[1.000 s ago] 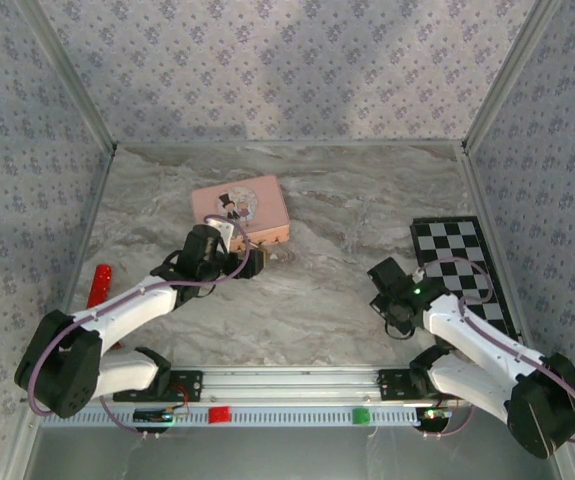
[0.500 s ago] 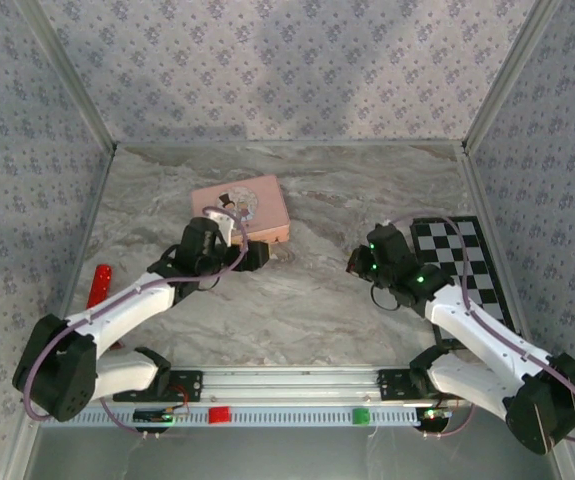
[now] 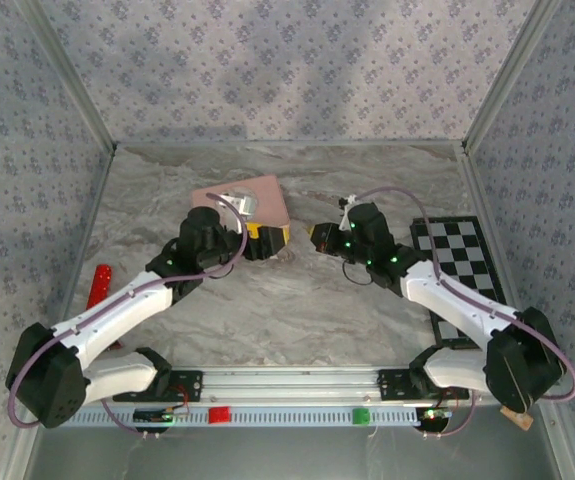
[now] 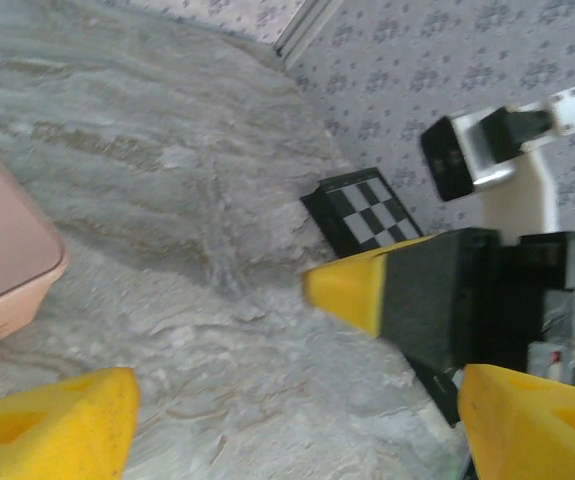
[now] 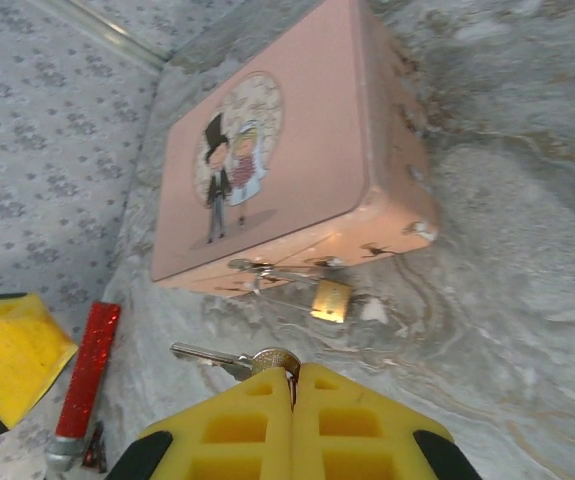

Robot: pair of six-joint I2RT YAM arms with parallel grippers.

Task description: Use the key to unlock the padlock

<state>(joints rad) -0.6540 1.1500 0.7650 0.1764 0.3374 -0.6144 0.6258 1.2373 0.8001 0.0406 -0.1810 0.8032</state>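
While the right tool pinches, key juts crosswise.

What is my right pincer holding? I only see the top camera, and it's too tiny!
Observer: The right pincer is shut on the key; the blade sticks out sideways.
Operator: What's near it?
Observer: The padlock sits at the front side of the tin, just past the key, not touching it.
Operator: And my other arm?
Observer: The left pincer is open, with nothing between its fingers.
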